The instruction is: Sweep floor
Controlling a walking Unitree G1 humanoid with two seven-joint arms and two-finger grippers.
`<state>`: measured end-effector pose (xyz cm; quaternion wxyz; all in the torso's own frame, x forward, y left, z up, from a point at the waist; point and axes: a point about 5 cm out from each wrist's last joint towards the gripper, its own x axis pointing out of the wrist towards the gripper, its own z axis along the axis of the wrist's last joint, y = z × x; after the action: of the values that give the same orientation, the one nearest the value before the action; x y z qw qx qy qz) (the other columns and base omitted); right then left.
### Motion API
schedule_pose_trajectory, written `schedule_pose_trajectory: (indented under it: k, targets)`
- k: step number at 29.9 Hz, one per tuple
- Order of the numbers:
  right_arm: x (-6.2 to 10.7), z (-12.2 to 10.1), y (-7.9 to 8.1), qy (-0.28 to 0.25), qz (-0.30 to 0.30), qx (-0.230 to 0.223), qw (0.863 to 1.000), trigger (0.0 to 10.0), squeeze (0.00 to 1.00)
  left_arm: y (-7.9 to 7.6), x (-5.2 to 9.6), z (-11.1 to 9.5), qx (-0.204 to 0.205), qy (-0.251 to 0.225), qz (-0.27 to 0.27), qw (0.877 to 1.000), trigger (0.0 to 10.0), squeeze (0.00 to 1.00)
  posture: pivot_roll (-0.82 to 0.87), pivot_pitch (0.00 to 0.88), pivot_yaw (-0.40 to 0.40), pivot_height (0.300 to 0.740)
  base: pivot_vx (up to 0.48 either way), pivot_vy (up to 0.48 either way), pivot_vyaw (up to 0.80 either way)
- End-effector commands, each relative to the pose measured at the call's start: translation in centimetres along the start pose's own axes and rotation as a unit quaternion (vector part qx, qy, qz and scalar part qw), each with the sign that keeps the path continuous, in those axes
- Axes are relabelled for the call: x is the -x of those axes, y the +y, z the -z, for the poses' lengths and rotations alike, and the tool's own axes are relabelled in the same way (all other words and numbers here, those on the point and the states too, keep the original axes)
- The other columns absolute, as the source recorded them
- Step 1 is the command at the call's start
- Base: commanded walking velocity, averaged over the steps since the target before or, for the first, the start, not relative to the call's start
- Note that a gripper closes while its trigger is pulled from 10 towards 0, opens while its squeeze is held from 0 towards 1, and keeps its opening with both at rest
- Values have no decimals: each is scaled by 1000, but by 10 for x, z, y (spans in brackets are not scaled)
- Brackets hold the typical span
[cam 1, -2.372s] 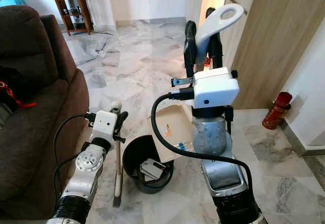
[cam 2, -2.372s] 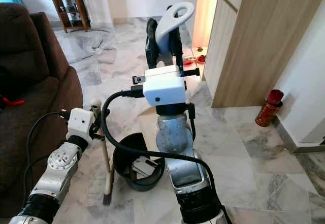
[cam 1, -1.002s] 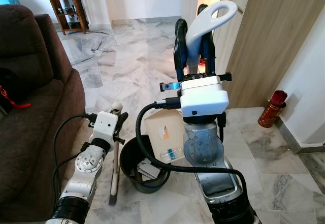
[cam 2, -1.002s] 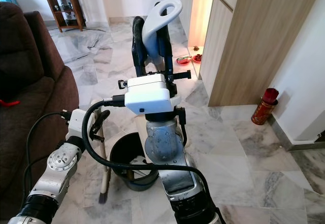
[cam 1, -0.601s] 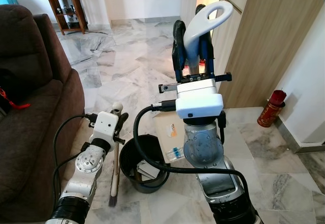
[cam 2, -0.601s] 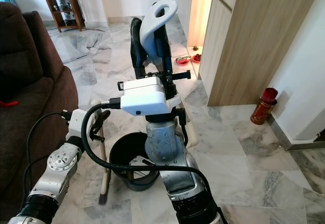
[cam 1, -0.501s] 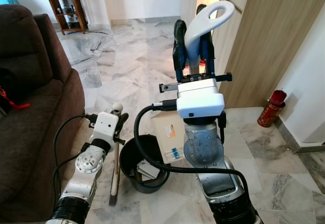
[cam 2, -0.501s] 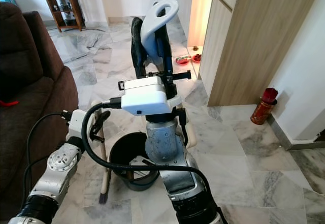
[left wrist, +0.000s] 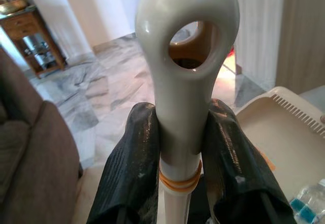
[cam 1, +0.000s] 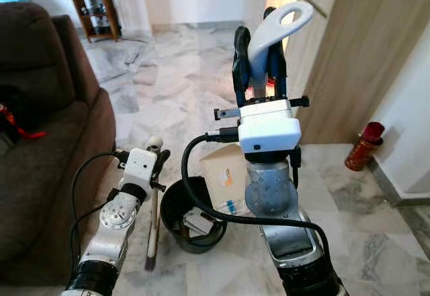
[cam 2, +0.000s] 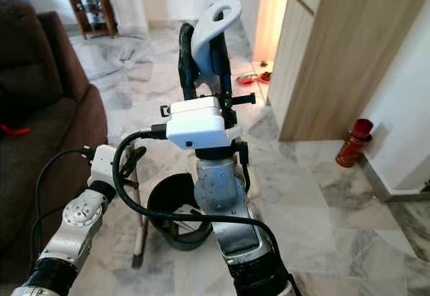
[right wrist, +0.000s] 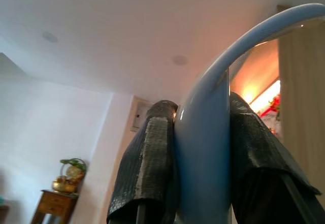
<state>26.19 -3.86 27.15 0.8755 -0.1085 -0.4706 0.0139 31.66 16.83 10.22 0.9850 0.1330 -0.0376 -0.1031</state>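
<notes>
Dustpan handle (cam 1: 272, 31), pale and looped at the top, is pinched between the two black fingers of the right gripper (cam 1: 259, 61), raised high over the marble floor (cam 1: 181, 81), with the pan (cam 1: 225, 172) itself hanging tilted at the rim of the black bin (cam 1: 176, 205). Down on the other side the left gripper (cam 1: 158, 158) is clamped on the broom handle (left wrist: 185, 97), the broom (cam 1: 153, 215) standing almost upright just beside the bin, bristles on the floor near the foot of the brown sofa (cam 1: 47, 141). Looks like the emptying step: paper and scraps already lie in the bin, and a plastic bottle (cam 1: 232, 207) sits at the pan's lower edge. To finish it cleanly, I'd say tip the pan steeply with its lip well inside the rim, and keep the broom clear so it doesn't nudge the bin. Head views hide most of the pan behind the right arm; the left wrist view shows its ridged cream tray (left wrist: 284, 132) and the bottle's blue label (left wrist: 304, 209). Right wrist view gives a tight look at both fingers (right wrist: 147, 163) pressed flat against the handle.
</notes>
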Motion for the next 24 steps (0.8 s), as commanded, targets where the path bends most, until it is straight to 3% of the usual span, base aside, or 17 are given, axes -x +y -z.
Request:
schedule_pose_trajectory:
  k: [1, 11, 24]
  targets:
    - [-9, -14, -2, -39, 10, -12, 999, 10000, 0, 5, -2, -10, -18, -24, -3, 1000, 10000, 0, 4, 0, 12, 740, 0, 0, 0]
    - [-8, -13, -2, -29, 7, -25, 999, 10000, 0, 5, -2, -10, -20, -25, -4, 999, 10000, 0, 1, 0, 10, 740, 0, 0, 0]
    - [-9, -13, 1, -31, -4, -19, 999, 10000, 0, 5, -2, -11, -21, -24, -5, 999, 10000, 0, 2, 0, 10, 740, 319, 0, 128]
